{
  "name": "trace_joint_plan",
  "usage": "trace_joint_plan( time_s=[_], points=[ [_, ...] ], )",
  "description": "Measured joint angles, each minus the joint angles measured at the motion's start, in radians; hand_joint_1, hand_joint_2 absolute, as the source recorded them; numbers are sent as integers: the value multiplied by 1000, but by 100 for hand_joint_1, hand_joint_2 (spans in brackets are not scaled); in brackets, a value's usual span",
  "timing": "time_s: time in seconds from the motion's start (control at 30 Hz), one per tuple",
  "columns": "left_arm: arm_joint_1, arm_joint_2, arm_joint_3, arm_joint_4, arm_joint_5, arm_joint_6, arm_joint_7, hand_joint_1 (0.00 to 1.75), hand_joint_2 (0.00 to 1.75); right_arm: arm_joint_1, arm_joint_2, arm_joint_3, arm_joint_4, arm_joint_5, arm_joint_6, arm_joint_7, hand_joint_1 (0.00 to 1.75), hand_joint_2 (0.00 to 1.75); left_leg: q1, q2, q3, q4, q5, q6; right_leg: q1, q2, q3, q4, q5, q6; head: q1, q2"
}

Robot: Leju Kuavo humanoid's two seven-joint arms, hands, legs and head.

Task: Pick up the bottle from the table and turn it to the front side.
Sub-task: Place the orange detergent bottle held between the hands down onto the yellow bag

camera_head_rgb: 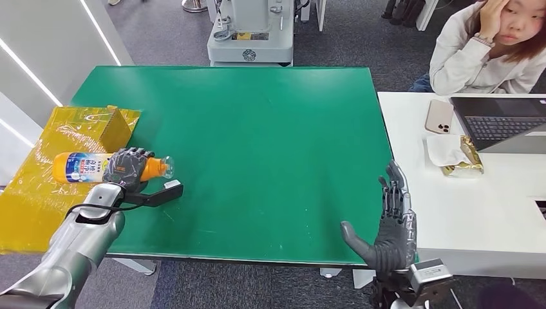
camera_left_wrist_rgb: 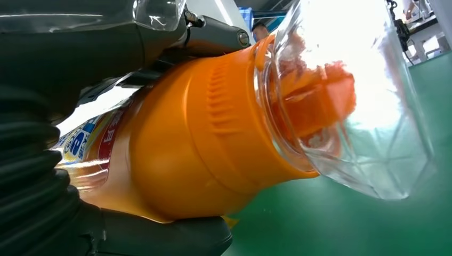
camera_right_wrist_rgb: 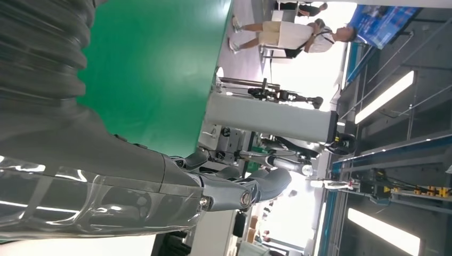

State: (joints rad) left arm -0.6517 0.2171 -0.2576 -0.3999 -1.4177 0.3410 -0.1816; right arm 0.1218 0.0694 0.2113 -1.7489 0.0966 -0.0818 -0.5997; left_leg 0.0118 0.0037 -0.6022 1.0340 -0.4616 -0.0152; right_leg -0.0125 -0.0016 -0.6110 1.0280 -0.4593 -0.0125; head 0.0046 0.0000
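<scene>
Green matting covers the table (camera_head_rgb: 257,161) in this office, and near its left edge lies the bottle (camera_head_rgb: 84,167), orange with a clear cap, on its side, its base over a yellow box (camera_head_rgb: 38,193) and its cap toward the table's middle. Wrapped over its neck end is the left hand (camera_head_rgb: 127,166), fingers curled round the orange shoulder (camera_left_wrist_rgb: 202,133); whether the bottle has left the surface I can't tell. So the grasp looks made, while the lifting and turning to the front appear undone. Well apart, at the near right corner, the right hand (camera_head_rgb: 389,225) stands spread, holding nothing. A person (camera_head_rgb: 483,45) sits by a laptop (camera_head_rgb: 502,122) at the white desk beyond
</scene>
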Motion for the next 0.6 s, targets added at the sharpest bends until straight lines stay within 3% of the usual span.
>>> trace_joint_plan(
  time_s=[0.6],
  points=[
    [-45,-3,19,66,18,-93,23,175,175,-16,0,0,22,2,30,20,0,175,0,0,0,0,0,0,0,0,0,0,0,0,0,0]
  ],
)
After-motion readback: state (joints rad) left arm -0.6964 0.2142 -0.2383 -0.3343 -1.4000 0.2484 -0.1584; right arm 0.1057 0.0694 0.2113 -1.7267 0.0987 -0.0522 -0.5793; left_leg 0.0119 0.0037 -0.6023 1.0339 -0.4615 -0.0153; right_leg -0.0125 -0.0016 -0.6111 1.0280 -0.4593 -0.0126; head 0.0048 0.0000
